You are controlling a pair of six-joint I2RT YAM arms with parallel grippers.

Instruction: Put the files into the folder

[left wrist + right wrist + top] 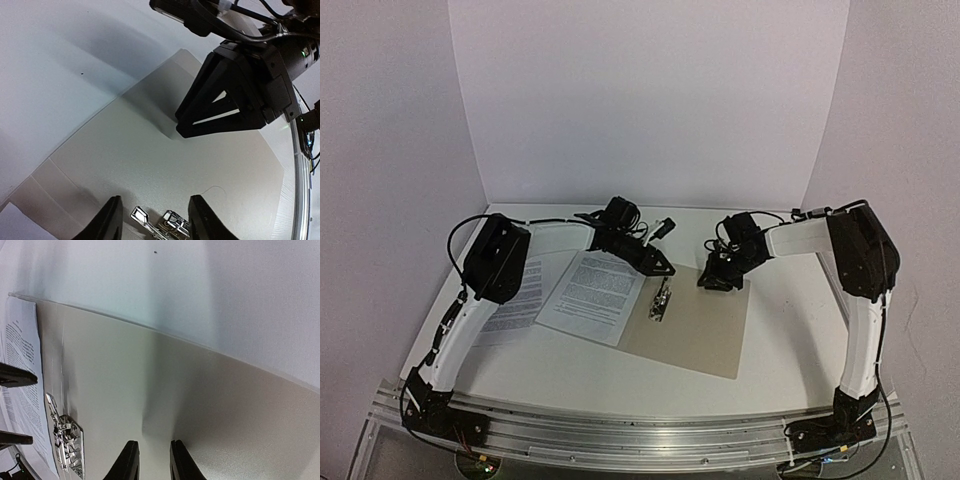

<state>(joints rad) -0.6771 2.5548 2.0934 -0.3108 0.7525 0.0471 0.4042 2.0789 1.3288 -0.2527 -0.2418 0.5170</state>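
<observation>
The beige folder (705,330) lies open and flat on the table, its metal clip (661,300) near the spine. One printed sheet (592,292) lies to the left of the clip. A second sheet (515,300) lies further left, partly under my left arm. My left gripper (155,222) is open low over the folder (150,150), and the clip (162,223) sits between its fingers. My right gripper (153,447) stands open by a narrow gap on the folder's (200,390) far part, with nothing between its fingers. It shows as a black triangle (230,100) in the left wrist view.
White walls close in the back and both sides of the white table (790,330). An aluminium rail (640,420) runs along the near edge, with both arm bases on it. Black cables (560,220) trail behind the left wrist.
</observation>
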